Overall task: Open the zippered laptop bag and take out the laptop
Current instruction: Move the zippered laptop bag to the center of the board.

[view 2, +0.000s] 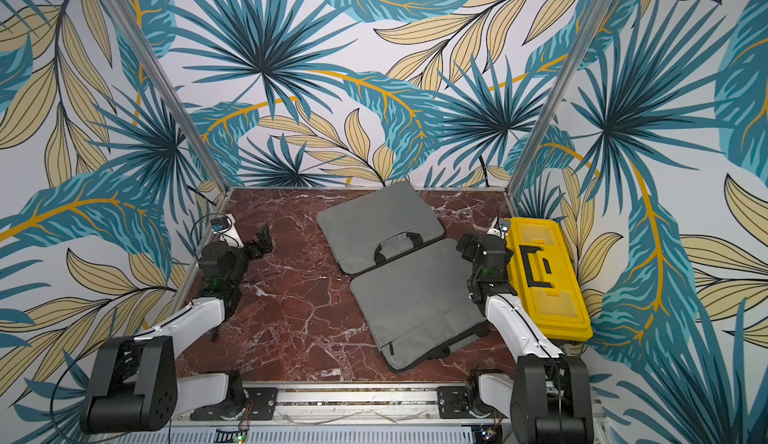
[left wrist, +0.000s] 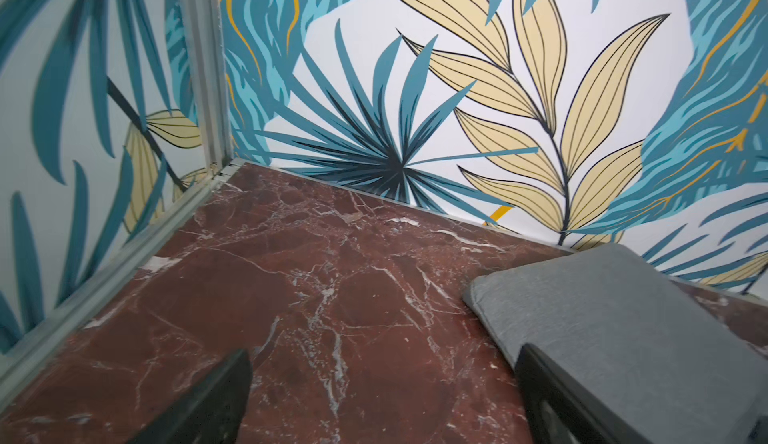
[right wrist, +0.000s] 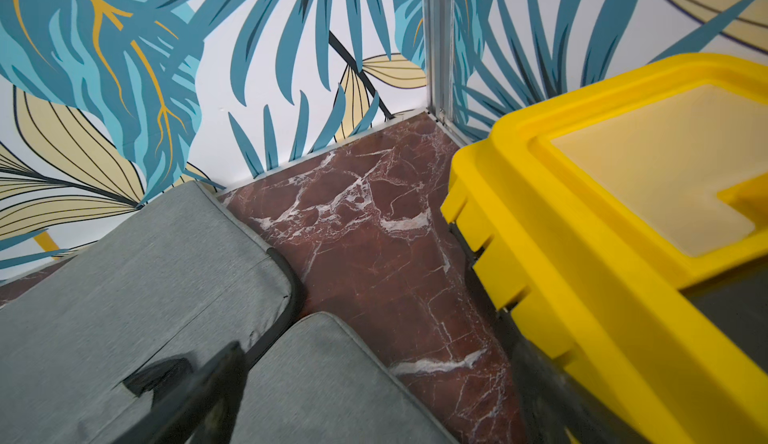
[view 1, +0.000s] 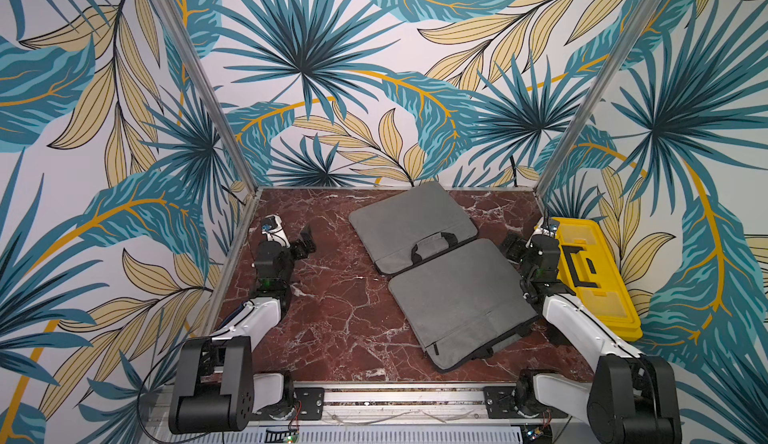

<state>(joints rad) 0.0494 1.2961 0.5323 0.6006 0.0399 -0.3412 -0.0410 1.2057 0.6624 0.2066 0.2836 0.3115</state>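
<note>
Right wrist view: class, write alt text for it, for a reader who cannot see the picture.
A grey laptop bag lies flat beside a second grey bag on a red marble table, with a yellow toolbox close by. The right end effector is open and empty, with leaf-patterned walls behind.

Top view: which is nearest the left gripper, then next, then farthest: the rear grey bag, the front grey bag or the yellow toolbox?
1. rear grey bag, at the back, closest to the left gripper.
2. front grey bag, farther right and nearer the robot.
3. yellow toolbox, on the far right side.
</note>
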